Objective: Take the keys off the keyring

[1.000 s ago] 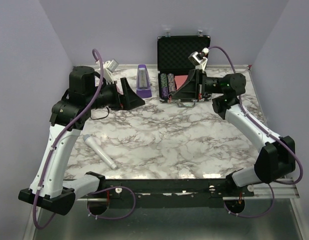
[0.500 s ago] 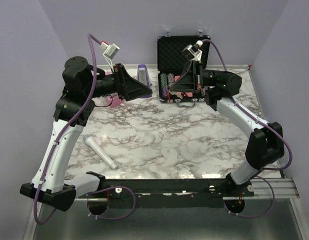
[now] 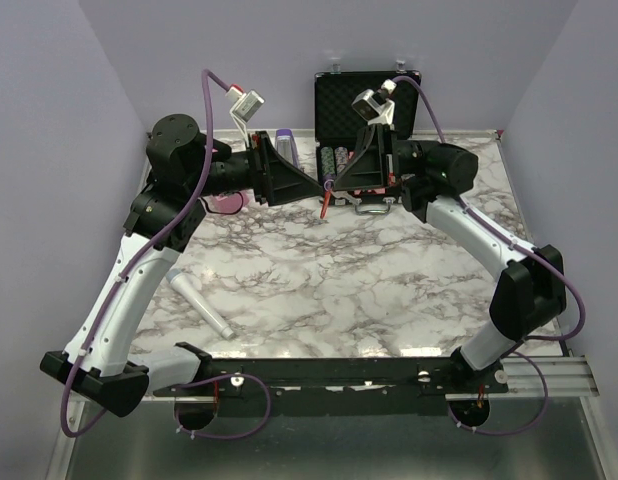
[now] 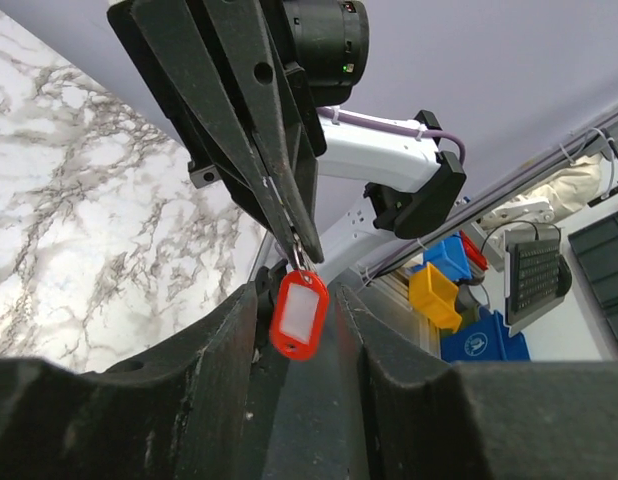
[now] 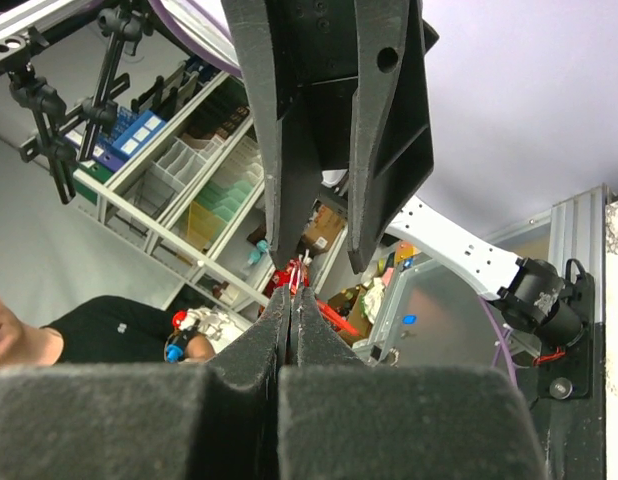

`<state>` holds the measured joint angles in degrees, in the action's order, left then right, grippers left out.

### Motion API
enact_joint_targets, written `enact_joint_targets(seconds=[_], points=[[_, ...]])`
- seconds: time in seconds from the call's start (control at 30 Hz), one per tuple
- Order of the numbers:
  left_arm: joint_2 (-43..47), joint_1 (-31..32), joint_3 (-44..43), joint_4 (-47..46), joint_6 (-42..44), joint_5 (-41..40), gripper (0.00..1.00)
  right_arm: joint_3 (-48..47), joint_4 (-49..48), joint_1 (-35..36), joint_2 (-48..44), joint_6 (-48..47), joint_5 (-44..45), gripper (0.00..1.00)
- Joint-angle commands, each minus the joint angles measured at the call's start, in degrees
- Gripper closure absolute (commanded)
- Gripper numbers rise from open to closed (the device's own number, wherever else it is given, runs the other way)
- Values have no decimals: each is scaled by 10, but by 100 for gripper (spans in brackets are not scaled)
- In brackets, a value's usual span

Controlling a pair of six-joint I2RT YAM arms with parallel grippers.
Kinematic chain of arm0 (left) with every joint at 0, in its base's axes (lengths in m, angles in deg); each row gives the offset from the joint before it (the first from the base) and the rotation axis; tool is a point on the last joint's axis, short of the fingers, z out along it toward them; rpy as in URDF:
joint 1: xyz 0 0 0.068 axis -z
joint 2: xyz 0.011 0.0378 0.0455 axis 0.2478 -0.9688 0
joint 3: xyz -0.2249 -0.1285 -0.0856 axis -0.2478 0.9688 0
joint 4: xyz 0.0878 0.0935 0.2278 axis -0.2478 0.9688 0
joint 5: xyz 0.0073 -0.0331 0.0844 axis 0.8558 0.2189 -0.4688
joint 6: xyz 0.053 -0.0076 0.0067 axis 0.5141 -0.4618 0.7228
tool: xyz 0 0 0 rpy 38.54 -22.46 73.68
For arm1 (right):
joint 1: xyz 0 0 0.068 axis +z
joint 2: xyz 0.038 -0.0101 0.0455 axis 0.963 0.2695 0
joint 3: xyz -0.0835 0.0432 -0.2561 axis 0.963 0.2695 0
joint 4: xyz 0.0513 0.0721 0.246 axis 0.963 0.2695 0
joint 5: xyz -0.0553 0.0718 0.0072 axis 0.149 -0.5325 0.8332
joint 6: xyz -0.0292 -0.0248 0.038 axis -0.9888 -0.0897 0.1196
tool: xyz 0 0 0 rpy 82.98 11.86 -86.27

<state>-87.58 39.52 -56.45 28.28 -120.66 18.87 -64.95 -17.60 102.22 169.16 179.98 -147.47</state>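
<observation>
Left gripper (image 4: pixel 299 293): jaws seen apart, flanking red tag of keyring (image 4: pixel 299 316); contact with tag not discernible. Keyring held aloft over marble table (image 3: pixel 319 280), hung from thin metal ring (image 4: pixel 300 250) between both grippers. Right gripper (image 5: pixel 292 298): jaws clamped together on metal ring. Open chip case (image 3: pixel 361 100) seen behind, at far edge.

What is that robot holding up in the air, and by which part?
The right tool pinches the keyring by its thin metal ring; the red tag hangs between the open fingers of the left tool, not clearly touched.
</observation>
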Motion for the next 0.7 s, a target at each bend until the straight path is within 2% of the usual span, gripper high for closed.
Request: enact_joint_targets(seconds=[0.0,0.37,0.67], points=[[5,3,-11,3,14,-15,56,-20,-78,12,-9,-25,-12,99],[5,4,-12,10,18,-8,64,-21,9,33,-21,-105,-9,99],[8,8,-9,33,35,-3,76,-15,60,34,-37,-148,-4,99]])
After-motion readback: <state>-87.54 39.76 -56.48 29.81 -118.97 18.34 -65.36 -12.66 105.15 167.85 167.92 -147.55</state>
